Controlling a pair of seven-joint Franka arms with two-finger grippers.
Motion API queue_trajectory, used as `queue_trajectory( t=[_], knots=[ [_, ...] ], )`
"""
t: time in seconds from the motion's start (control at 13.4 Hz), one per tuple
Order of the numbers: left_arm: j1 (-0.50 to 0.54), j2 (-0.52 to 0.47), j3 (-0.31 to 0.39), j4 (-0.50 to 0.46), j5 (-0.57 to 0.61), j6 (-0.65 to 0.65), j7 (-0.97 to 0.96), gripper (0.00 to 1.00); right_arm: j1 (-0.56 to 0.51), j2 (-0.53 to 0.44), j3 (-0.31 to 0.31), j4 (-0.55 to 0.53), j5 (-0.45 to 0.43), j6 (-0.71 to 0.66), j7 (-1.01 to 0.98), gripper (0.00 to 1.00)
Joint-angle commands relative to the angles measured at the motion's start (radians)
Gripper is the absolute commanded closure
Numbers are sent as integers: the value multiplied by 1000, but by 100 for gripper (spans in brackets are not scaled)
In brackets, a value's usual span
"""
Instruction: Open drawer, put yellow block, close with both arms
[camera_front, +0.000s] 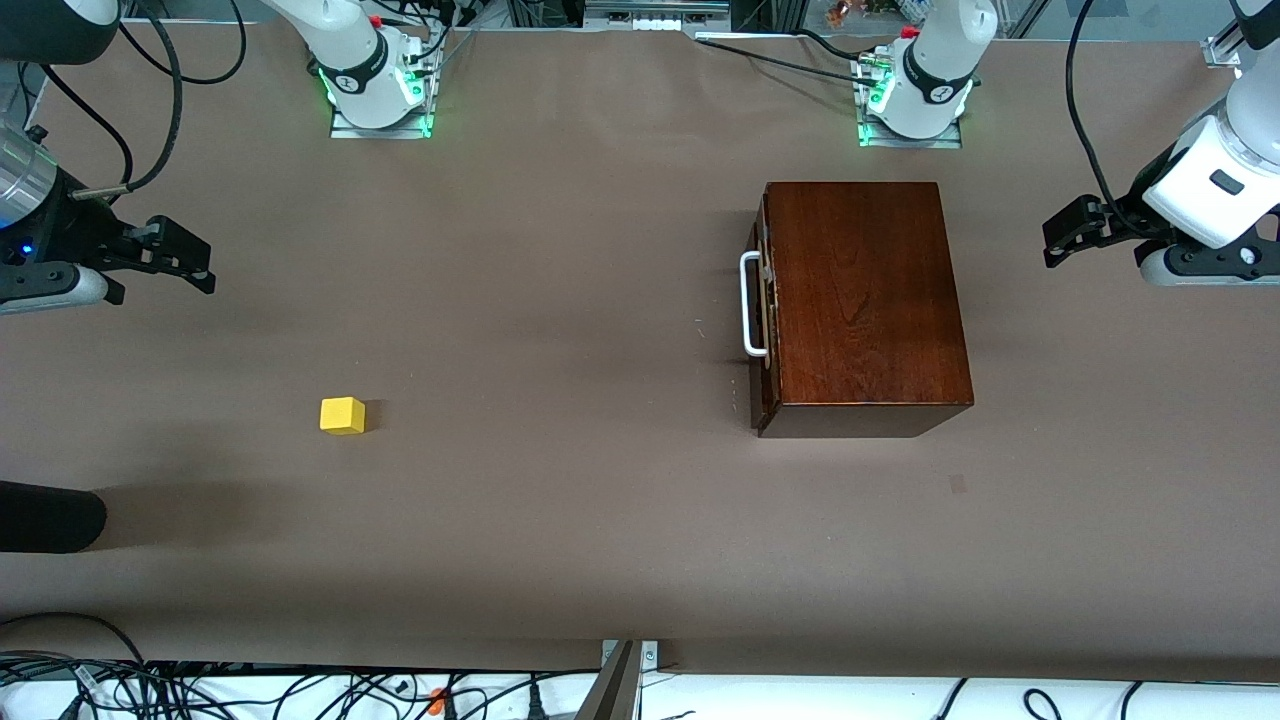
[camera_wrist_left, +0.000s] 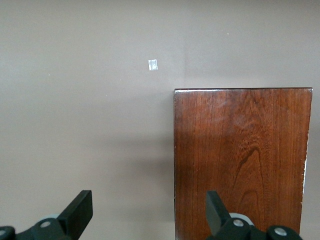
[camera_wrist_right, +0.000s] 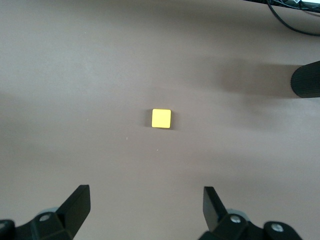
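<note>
drawer (camera_front: 765, 300) sits shut in wooden box (camera_front: 862, 300); yellow block (camera_front: 342, 415) lies on table (camera_front: 560, 250), well apart from box toward right arm's end. left gripper (camera_front: 1062, 232) and right gripper (camera_front: 190, 262) hang w/ fingers spread, holding nothing, each up over the table at its own end.

Brown table cover (camera_front: 560, 250), tangled cables (camera_front: 250, 690), black cylinder (camera_front: 45, 515)
</note>
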Motion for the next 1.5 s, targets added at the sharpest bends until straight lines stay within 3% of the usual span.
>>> queue_trajectory(
  t=[0.0, 0.3, 0.9, 1.42],
  knots=[
    [0, 16, 0, 41, -16, -26, -7, 0, 2, 7, -1, 15, 12, -11, -3, 0],
    [-6, 18, 0, 41, -13, -29, -12, 0, 1, 7, -3, 15, 12, -12, -3, 0],
    [-32, 56, -8, 32, -17, -262, 25, 0, -2, 7, -6, 14, 11, -17, -4, 0],
    [-21, 56, -6, 38, -16, -273, 85, 0, -5, 7, -7, 14, 4, -15, -6, 0]
  ],
)
